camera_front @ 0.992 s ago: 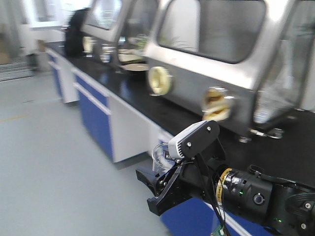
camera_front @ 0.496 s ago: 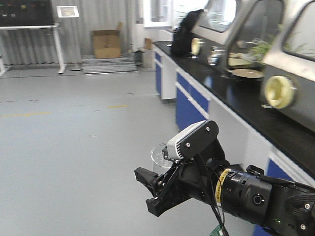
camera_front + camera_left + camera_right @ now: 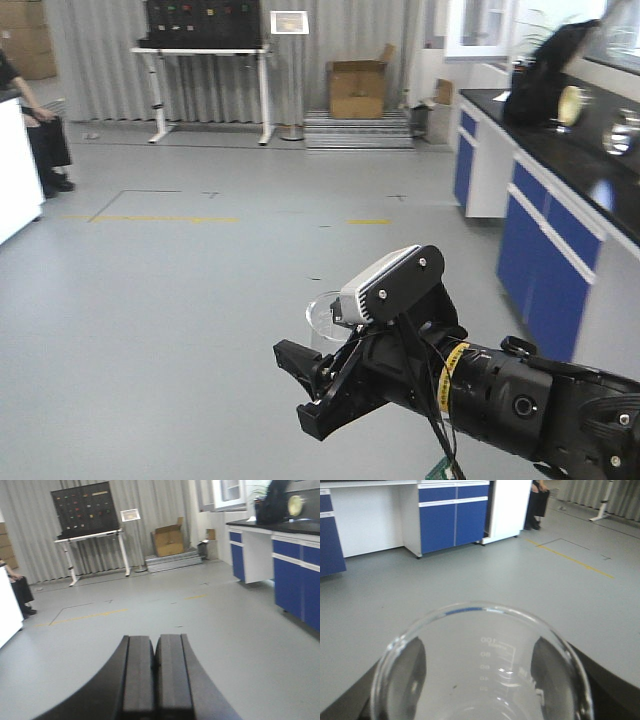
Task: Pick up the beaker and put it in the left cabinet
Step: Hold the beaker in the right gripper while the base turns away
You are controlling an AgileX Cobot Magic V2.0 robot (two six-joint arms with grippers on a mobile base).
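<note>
**Front-facing view.** Black right pincer (image 3: 303, 388), low in the frame on an arm that enters from the right, pinches the beaker (image 3: 323, 322). The clear glass stands upright between its fingers, rim above them. A white camera housing (image 3: 390, 285) sits just behind the beaker on the wrist. Grey floor (image 3: 200, 300) lies beneath and ahead of the pincer. Far beyond it are a cardboard box (image 3: 358, 90) and a black pegboard (image 3: 205, 20) on a white-legged stand. To the pincer's right, blue-fronted cabinets (image 3: 545, 265) carry a black worktop (image 3: 570, 165).

**Left wrist view.** The left pincer (image 3: 155, 645) has its two dark fingers pressed together with nothing between them. It hangs over bare floor. The box and pegboard stand far ahead of it, and the blue cabinets are off to its right.

**Right wrist view.** The beaker fills the lower frame, seen from just above its round rim. Faint printed marks, the topmost reading 100, run down its far wall. The dark fingers (image 3: 607, 680) press against the glass on both sides. Beyond the pincer a yellow floor line (image 3: 575, 560) runs to the right, and further blue-fronted cabinets stand ahead and to the left.
</note>
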